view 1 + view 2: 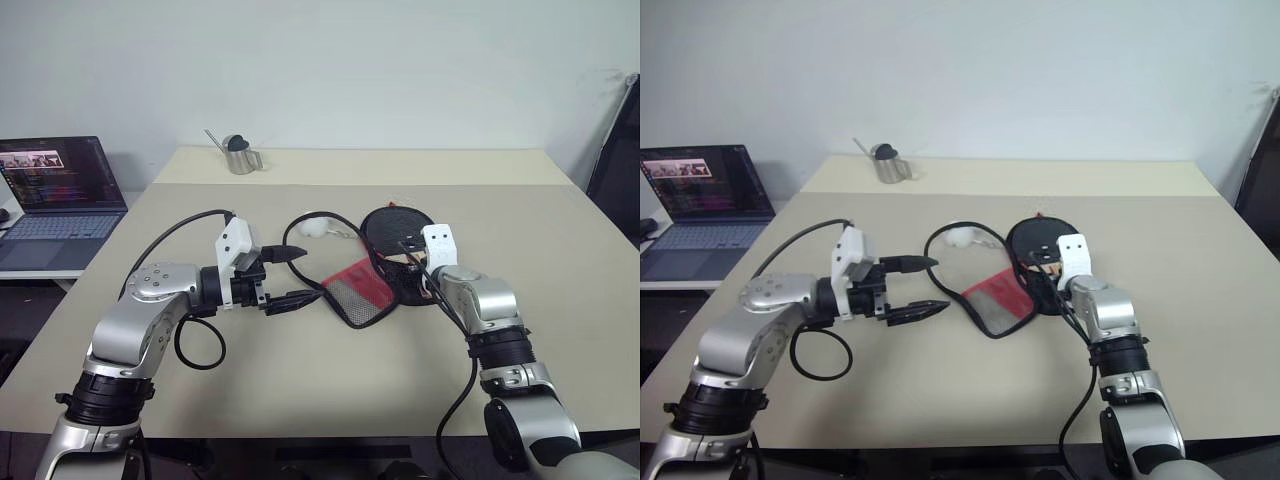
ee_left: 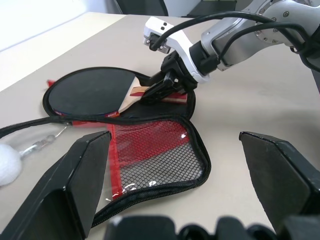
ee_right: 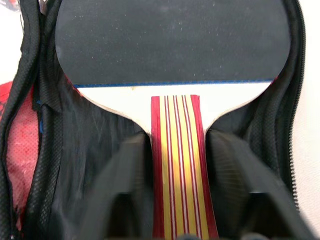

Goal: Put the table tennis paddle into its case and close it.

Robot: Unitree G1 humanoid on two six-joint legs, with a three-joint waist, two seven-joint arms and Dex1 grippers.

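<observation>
Paddle (image 2: 95,92) lies inside the open case (image 2: 165,160) on the table (image 1: 300,390), flap folded out. Right gripper (image 2: 157,92) at the handle, fingers either side with gaps showing. Left gripper (image 1: 290,276) spread wide, empty, just beside the case.

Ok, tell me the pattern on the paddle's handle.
Lengthwise red and yellow-gold stripes with thin pale lines on the handle of the table tennis paddle; clearest in the right wrist view.

One paddle (image 2: 92,92), one case (image 2: 165,165) (open), one laptop (image 1: 60,205), one cup (image 1: 240,157).
</observation>
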